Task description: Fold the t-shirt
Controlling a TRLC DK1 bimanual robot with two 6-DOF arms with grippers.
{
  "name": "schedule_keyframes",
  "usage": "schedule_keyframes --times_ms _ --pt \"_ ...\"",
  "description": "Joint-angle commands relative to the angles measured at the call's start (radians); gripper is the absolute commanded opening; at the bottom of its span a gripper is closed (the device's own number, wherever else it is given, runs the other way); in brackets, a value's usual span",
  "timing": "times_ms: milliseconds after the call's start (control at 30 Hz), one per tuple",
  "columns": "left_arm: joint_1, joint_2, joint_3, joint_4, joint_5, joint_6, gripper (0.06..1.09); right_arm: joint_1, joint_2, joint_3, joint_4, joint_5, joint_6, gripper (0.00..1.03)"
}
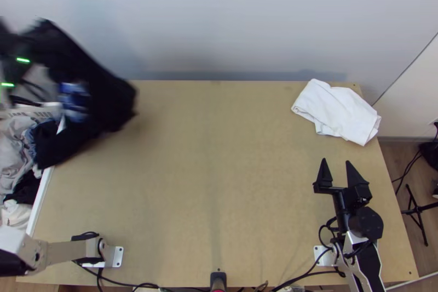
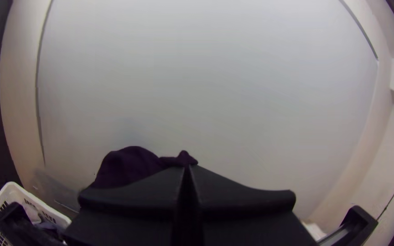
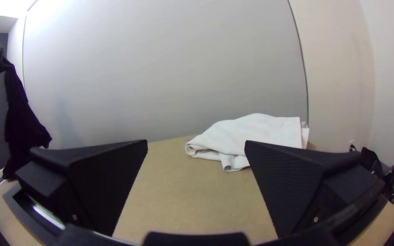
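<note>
My left gripper [image 1: 13, 51] is raised over the table's left side, high above a basket. From it hangs a black t-shirt [image 1: 104, 86], loose and bunched, with a blue-and-white patch amid the black. In the left wrist view, the left gripper [image 2: 187, 168] has its fingers together on the dark shirt [image 2: 126, 166], which bulges beyond them. The right wrist view shows the shirt [image 3: 21, 120] hanging in a long drape. My right gripper [image 1: 335, 170] stands open over the table's right part, away from the shirt; in its wrist view the right gripper [image 3: 197, 143] has nothing between its fingers.
A white folded cloth [image 1: 336, 111] lies at the table's back right corner, beyond the right gripper. The white basket [image 1: 42, 199] at the left edge holds several garments. Bare tabletop [image 1: 219, 171] spans the middle, with a wall [image 1: 230, 18] behind it.
</note>
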Motion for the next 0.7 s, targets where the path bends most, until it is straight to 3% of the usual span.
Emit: schedule_keyframes --times_ms 0,200,367,667 --pt "-0.400 -0.035 -0.253 -0.012 -0.211 0.100 0.09 0.000 0.000 -0.001 0.000 0.000 0.000 0.99" --pt "-0.715 -0.065 -0.520 0.020 -0.297 0.103 0.09 0.000 0.000 -0.001 0.000 0.000 0.000 0.99" --pt "-0.946 -0.040 -0.687 0.020 -0.306 0.065 0.09 0.000 0.000 0.001 0.000 0.000 0.000 0.99" --pt "-1.258 0.090 -0.725 0.062 -0.309 -0.030 0.09 0.000 0.001 0.001 0.000 0.000 0.000 0.99"
